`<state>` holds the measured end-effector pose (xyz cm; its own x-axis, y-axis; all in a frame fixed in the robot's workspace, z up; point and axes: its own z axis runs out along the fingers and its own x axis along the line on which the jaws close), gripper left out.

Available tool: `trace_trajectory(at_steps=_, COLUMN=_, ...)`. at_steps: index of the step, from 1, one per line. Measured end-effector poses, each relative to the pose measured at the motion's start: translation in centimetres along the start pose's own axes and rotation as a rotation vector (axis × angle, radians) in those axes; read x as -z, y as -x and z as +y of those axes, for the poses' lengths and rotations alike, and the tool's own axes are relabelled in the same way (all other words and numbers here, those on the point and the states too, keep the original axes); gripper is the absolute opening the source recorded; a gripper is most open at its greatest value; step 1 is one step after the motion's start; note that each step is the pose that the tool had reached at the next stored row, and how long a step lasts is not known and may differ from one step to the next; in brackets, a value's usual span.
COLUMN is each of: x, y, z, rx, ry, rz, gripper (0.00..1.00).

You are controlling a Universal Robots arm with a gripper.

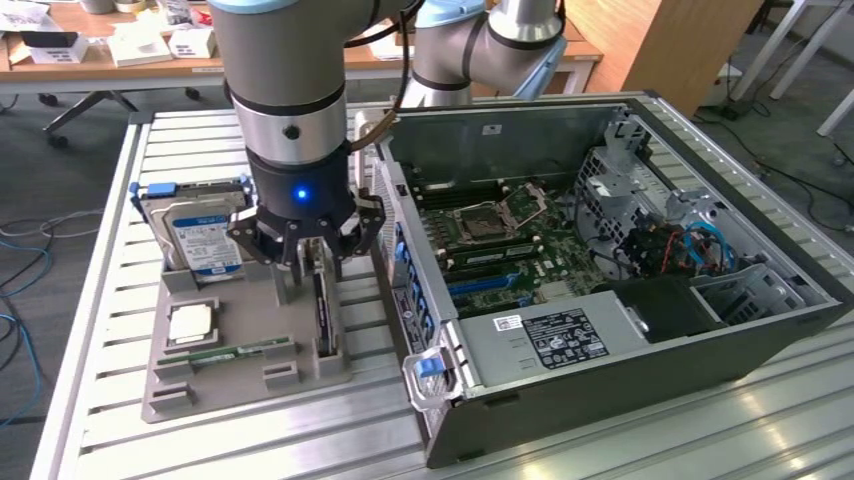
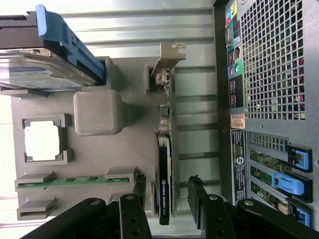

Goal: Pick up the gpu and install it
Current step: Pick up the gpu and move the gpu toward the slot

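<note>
**Open gripper straddles the GPU in its tray slot**

The grey parts tray (image 1: pixel 240 385) lies on the slatted aluminium table (image 1: pixel 94 330). The open computer case (image 1: pixel 787 300) lies just beside the tray, on the exterior view's right of it.

The gpu (image 1: pixel 323 315) stands on its long edge in a slot along the tray's edge nearest the case. In the wrist view the gpu (image 2: pixel 165 124) shows as a thin card seen edge-on. Its silver end bracket (image 2: pixel 168 57) is at the tray's far end and its black cooler face (image 2: pixel 163 194) is at the end near the gripper.

The gripper (image 1: pixel 318 258) hangs straight down over the tray, above the card. Its jaws are part open. In the wrist view the gripper (image 2: pixel 168 180) has 1 finger on each side of the card's cooler end, with a gap showing on both sides. Nothing is pinched.

Other parts sit in the same tray:
- A hard drive (image 1: pixel 200 235) in a blue caddy stands at the tray's far corner, away from the case.
- A processor chip (image 1: pixel 194 320) lies flat in a square pocket of the tray.
- A green memory stick (image 1: pixel 227 352) rests in a narrow slot at the tray's near end.
- A raised grey block (image 2: pixel 97 112) stands on the tray between the hard drive and the card.

Inside the case beside the tray, the motherboard (image 1: pixel 521 250) is exposed.
</note>
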<state>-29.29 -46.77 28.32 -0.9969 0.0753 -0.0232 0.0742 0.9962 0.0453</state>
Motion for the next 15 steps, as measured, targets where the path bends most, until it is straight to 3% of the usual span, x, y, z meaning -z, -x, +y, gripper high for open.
trace_trajectory(at_steps=15, x=-0.33, y=0.00, z=-0.01, rx=0.000, ry=0.0002, rz=-0.0002, gripper=0.47)
